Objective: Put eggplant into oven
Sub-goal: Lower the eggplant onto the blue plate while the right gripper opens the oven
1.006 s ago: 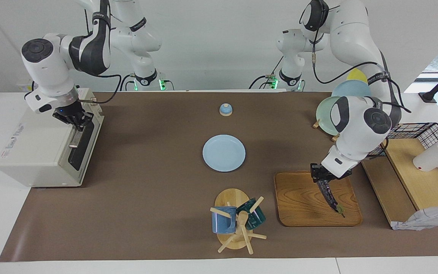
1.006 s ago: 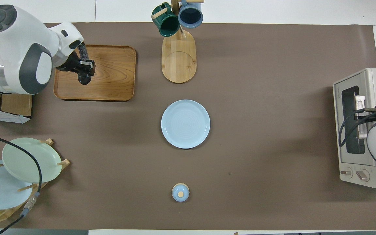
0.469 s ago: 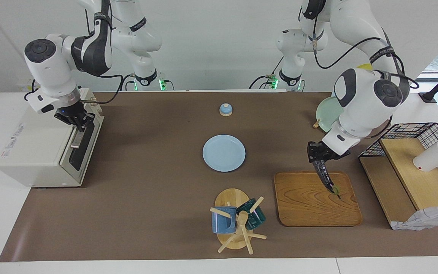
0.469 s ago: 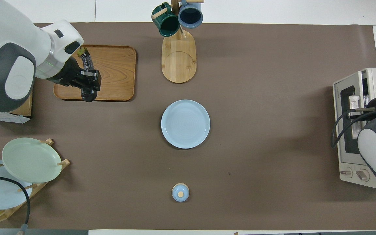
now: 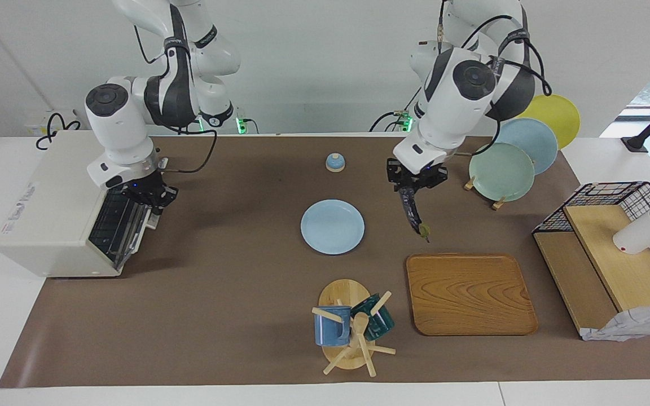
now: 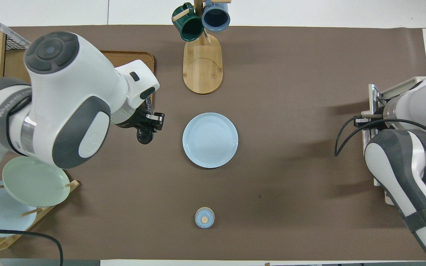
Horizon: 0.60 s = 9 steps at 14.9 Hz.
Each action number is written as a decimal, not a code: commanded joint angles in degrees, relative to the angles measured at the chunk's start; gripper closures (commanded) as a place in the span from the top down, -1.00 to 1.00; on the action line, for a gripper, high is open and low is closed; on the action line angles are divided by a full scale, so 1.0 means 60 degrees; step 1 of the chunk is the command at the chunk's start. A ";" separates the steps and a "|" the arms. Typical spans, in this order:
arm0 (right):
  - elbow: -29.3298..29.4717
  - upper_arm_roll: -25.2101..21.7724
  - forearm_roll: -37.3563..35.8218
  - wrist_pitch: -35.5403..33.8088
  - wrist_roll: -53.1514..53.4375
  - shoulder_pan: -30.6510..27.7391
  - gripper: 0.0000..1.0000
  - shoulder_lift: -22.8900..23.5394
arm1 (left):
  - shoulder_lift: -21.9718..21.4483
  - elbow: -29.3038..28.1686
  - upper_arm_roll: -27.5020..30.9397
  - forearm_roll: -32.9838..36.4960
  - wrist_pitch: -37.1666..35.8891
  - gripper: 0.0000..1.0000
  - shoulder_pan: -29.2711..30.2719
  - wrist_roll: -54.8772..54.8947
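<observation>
Our left gripper (image 5: 411,189) is clamped on the eggplant (image 5: 413,213), which hangs below its jaws over bare mat beside the plate (image 5: 332,226). Our right gripper (image 5: 152,198) grips the oven (image 5: 54,214) door, partly open.

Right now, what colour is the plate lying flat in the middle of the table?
Light blue plate, clearest in the overhead view.

A light blue plate (image 5: 332,226) sits mid-table. A wooden tray (image 5: 469,294) and mug rack (image 5: 350,327) lie farther from the robots.
</observation>
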 commanded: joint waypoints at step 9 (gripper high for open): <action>-0.0771 0.0191 0.0380 0.1499 -0.1038 -0.0241 -1.00 0.0251 | 0.0247 -0.2318 0.0152 -0.0398 0.3955 -1.00 -0.1983 -0.1539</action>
